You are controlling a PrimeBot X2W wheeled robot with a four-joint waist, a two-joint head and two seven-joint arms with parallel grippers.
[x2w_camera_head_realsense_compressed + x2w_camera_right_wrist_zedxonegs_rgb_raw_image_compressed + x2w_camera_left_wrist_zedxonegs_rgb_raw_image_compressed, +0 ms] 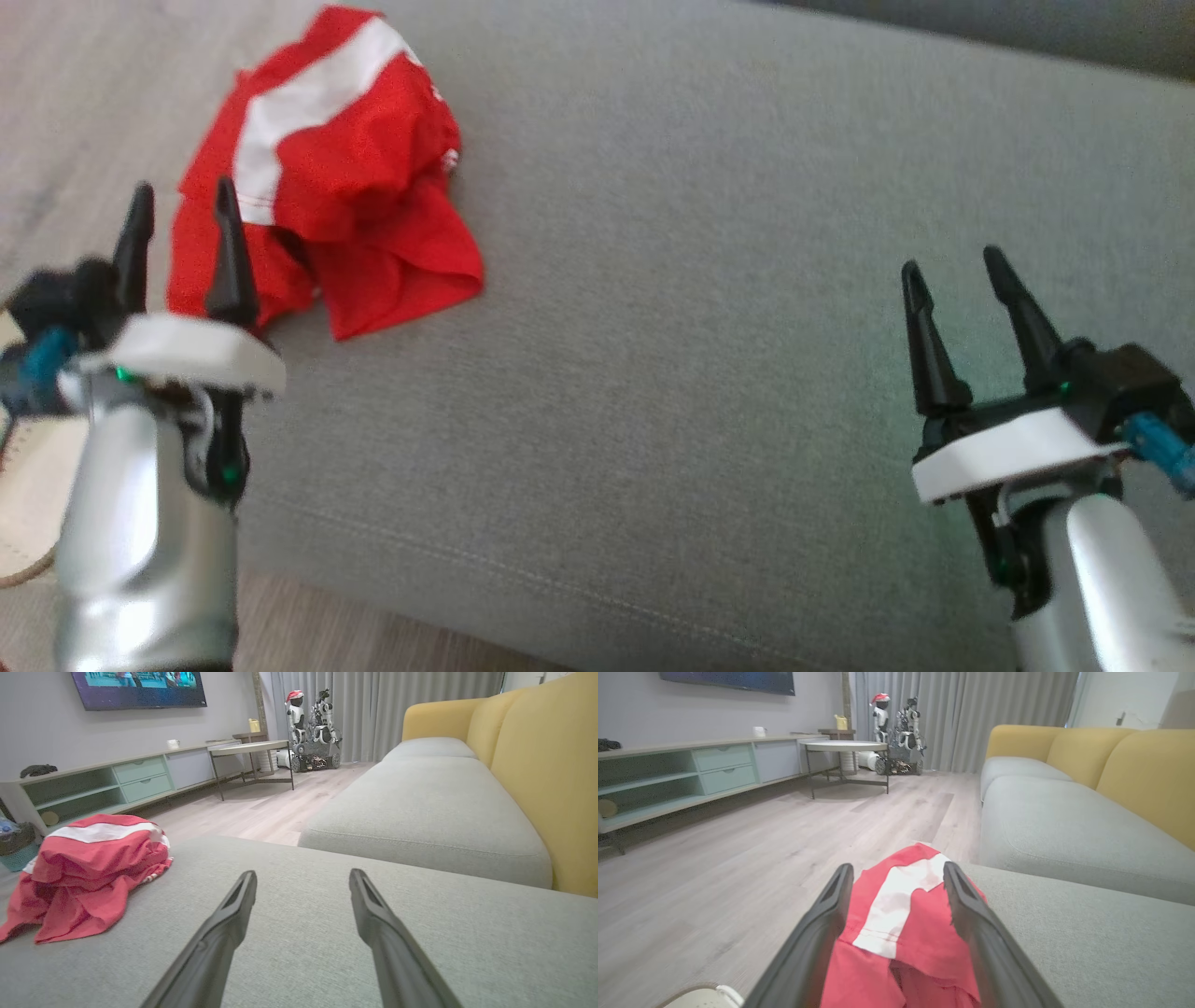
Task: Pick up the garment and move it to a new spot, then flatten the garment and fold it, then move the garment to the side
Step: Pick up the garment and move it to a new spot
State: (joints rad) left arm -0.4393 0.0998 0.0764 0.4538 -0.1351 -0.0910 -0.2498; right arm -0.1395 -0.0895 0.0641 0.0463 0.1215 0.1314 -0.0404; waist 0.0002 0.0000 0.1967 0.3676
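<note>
A crumpled red garment (327, 177) with a white band lies bunched at the left end of the grey sofa cushion (709, 373). My left gripper (184, 201) is open just in front of the heap's near left edge, and in the left wrist view the garment (901, 933) sits between and beyond the two fingers of the left gripper (899, 872). Far to the right, my right gripper (950, 264) hangs open over bare cushion; from its wrist the right gripper (302, 878) holds nothing and the garment (88, 872) lies well off to the left.
Wooden floor (738, 849) runs left of the sofa, with a low media cabinet (691, 774), a round table (847, 746) and a parked robot (313, 728) beyond. Yellow backrests (537, 765) line the sofa's far side. A pale object (28, 485) lies on the floor by my left arm.
</note>
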